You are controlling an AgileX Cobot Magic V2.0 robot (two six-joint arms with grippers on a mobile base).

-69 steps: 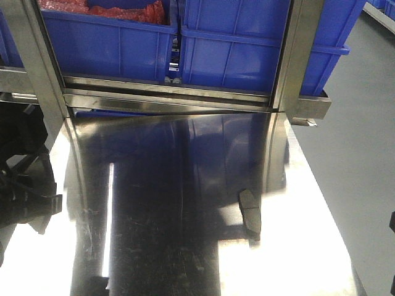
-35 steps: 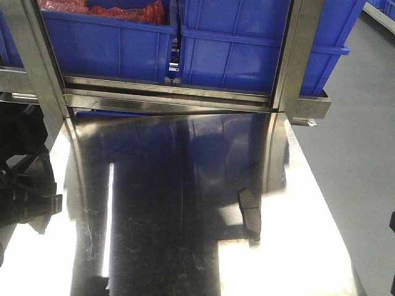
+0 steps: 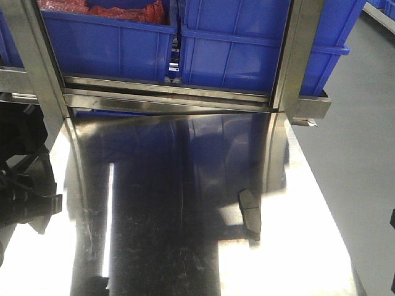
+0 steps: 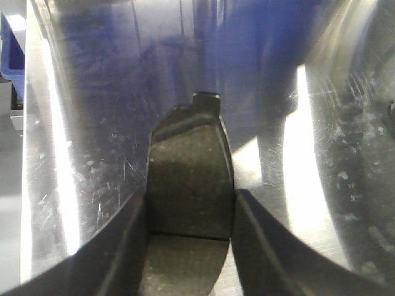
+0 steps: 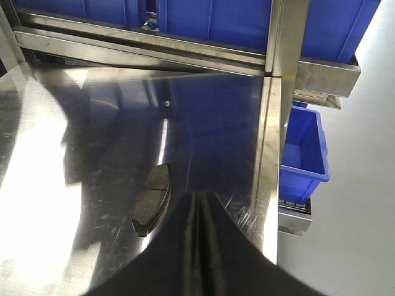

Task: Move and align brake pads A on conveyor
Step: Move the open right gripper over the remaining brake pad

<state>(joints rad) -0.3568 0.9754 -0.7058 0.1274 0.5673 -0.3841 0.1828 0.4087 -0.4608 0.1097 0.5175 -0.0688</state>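
One brake pad (image 3: 250,213), dark grey and slightly curved, lies on the shiny steel table (image 3: 154,185) towards its right side. It also shows in the right wrist view as the pad (image 5: 153,200), just left of my right gripper (image 5: 197,197), whose fingers are pressed together with nothing between them. A second brake pad (image 4: 188,154), with its centre groove visible, sits lengthwise in my left gripper (image 4: 190,194). Both fingers (image 4: 123,246) touch its long sides. The left arm (image 3: 21,197) is a dark mass at the table's left edge. The conveyor is out of view.
Large blue bins (image 3: 111,43) stand behind a steel frame rail (image 3: 166,98) at the table's far edge, with an upright post (image 3: 302,49) at the right. A small blue bin (image 5: 302,154) hangs off the table's right side above grey floor (image 3: 358,154).
The left arm's dark bulk at the left edge has not shifted. The pad on the table has not moved.
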